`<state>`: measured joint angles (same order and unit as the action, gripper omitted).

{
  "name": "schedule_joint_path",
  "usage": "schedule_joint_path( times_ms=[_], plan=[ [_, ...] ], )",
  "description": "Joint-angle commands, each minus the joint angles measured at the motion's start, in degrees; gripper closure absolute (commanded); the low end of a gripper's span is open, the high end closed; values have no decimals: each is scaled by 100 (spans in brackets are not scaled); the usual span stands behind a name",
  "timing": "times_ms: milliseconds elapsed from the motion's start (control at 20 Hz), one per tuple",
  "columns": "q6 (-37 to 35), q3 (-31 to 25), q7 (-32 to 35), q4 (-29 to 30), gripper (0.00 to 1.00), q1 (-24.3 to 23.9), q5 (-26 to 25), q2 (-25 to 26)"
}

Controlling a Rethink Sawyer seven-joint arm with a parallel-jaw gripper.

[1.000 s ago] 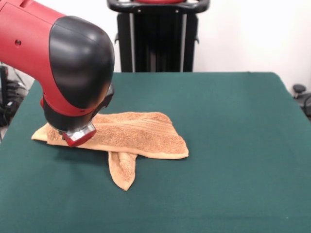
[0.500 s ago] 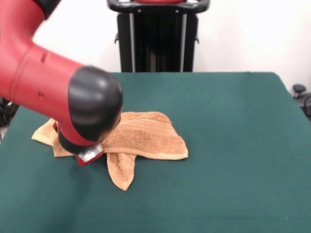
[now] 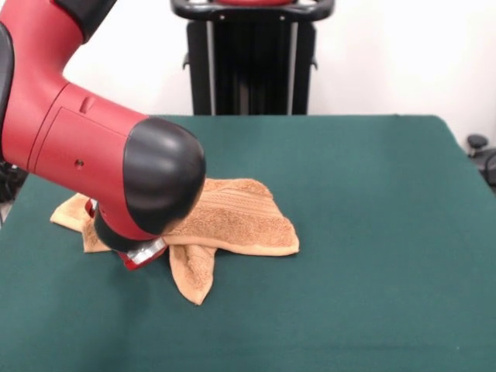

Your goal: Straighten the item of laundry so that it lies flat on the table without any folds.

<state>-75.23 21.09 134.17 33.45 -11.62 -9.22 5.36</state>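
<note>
— Starting at the left, we see our red and black arm with its gripper lower and nearer the towel's front edge than a second ago, when it hung over the left end.

— So we read that as a descent toward a grasp. Can we tell how the jaws stand?

— We cannot; the black elbow hides them, and only a silver and red tip shows.

— And the small orange-tan terry-cloth towel?

— It lies folded left of centre on the dark green felt-topped table, one flap poking forward just right of the gripper. Folds remain, so we are not flat yet.
</note>
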Motion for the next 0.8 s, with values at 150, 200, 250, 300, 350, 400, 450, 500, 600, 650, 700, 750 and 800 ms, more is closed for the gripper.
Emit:
schedule_joint_path(
  times_ms=[150,200,250,300,350,400,450,500,600,650,700,750,800],
  plan=[
    [444,-263,1602,286,0,195,141,438],
    [478,-256,1601,273,0,193,126,442],
    [512,-249,1601,259,0,191,111,445],
    [560,-248,1627,278,0,189,118,432],
    [562,-261,1564,271,0,172,135,433],
    [580,-272,1519,277,0,160,134,435],
    [594,-288,1504,281,0,149,143,438],
    [588,-304,1457,273,0,130,151,436],
    [581,-320,1414,260,0,116,158,435],
    [588,-331,1397,247,0,106,162,438],
    [602,-339,1382,242,0,95,165,437],
    [615,-346,1367,236,0,83,168,436],
    [620,-356,1339,222,0,59,174,436]
  ],
)
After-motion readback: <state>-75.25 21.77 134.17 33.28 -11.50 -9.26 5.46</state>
